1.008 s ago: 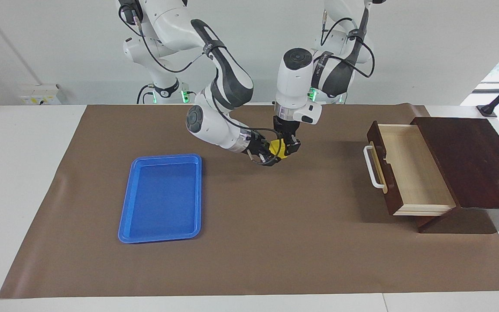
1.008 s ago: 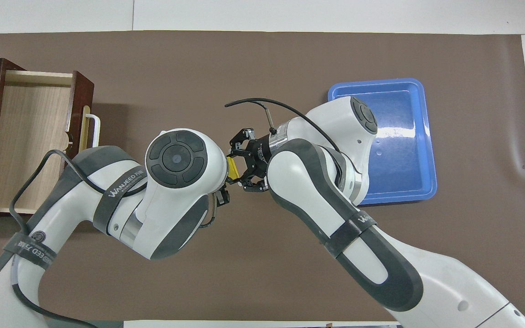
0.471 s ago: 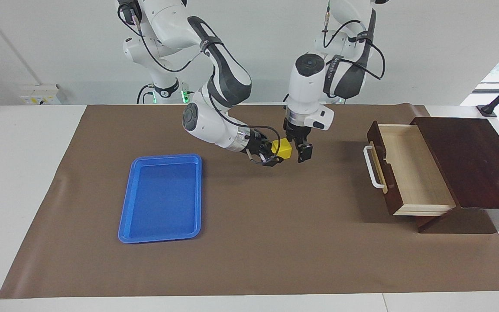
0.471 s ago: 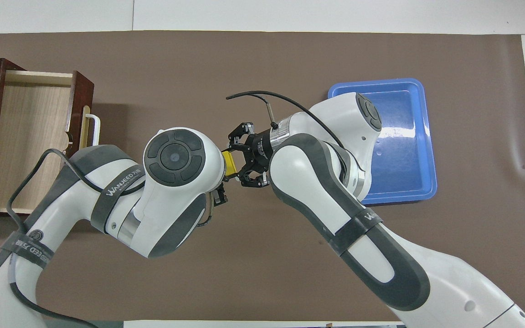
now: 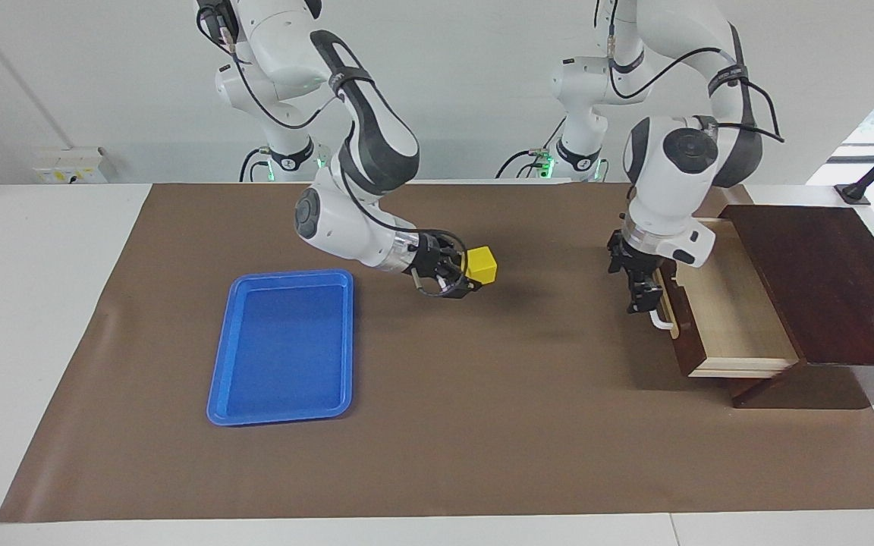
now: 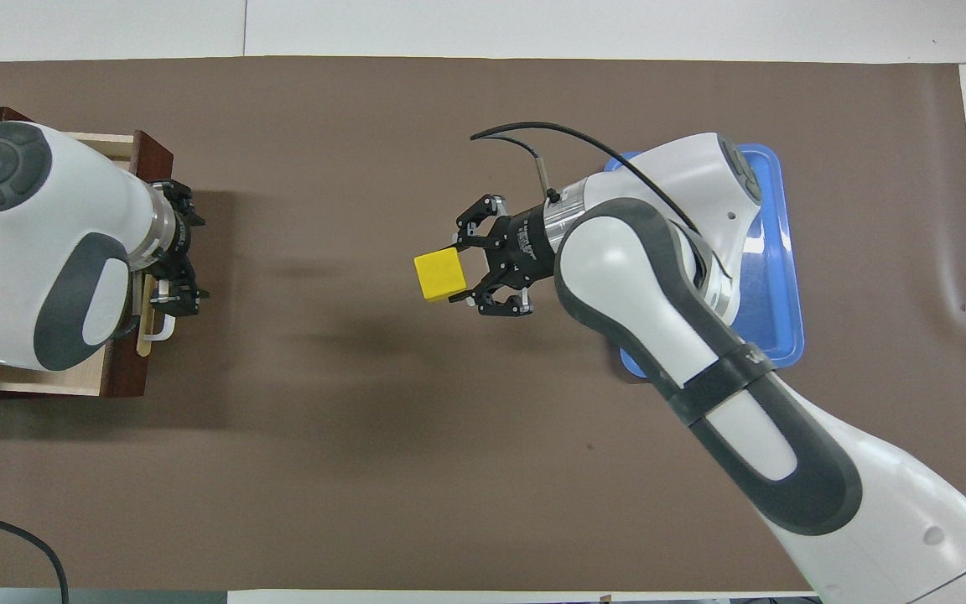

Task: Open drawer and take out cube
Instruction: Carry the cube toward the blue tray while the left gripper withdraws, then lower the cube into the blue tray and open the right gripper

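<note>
Brown-matted desk (image 5: 482, 425); drawer (image 5: 718, 299) open, empty. Right fingers (image 5: 461, 277) clamp cube (image 5: 481, 265) midair above mat. Left fingers (image 5: 640, 292) by handle (image 5: 653, 303), spread wide. Best: carry level, lower gently before release.

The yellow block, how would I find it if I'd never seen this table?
Start at the big brown mat covering the table. Over its middle, the right gripper holds the cube up in the air. It is the only bright yellow thing, far smaller than the blue tray nearby.
</note>
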You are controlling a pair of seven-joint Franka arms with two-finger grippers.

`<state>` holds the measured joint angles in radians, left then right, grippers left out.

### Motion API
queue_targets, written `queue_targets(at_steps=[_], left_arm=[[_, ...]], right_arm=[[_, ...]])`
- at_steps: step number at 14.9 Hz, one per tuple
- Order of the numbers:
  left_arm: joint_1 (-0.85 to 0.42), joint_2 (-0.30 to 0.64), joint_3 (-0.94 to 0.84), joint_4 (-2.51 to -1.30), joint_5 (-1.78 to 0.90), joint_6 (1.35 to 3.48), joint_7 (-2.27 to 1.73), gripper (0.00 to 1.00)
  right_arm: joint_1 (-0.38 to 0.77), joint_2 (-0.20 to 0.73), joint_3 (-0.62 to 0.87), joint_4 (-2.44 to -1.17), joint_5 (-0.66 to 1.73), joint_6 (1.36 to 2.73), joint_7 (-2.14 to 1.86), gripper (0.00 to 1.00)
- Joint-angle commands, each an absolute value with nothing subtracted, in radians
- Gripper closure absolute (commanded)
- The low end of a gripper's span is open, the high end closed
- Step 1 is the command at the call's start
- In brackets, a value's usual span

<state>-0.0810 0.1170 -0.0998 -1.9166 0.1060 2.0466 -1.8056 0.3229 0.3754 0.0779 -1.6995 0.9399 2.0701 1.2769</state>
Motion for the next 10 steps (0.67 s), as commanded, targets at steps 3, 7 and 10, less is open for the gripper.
queue_targets(at_steps=[3,7,10], left_arm=[[0.09,0.127,-0.114,-1.914,0.164,2.08,-1.501,0.0],[0.182,0.129,-0.114,-1.914,0.17,2.103,-1.352,0.0],[0.219,0.127,-0.114,-1.914,0.17,2.106,-1.292,0.0]], right_arm=[[0.155,0.364,0.077,-1.7,0.867,1.919,1.232,1.0],[0.017,0.308,0.077,-1.814,0.857,1.908,1.087,1.0],[-0.076,0.276,0.077,-1.909,0.857,1.876,0.951,1.0]])
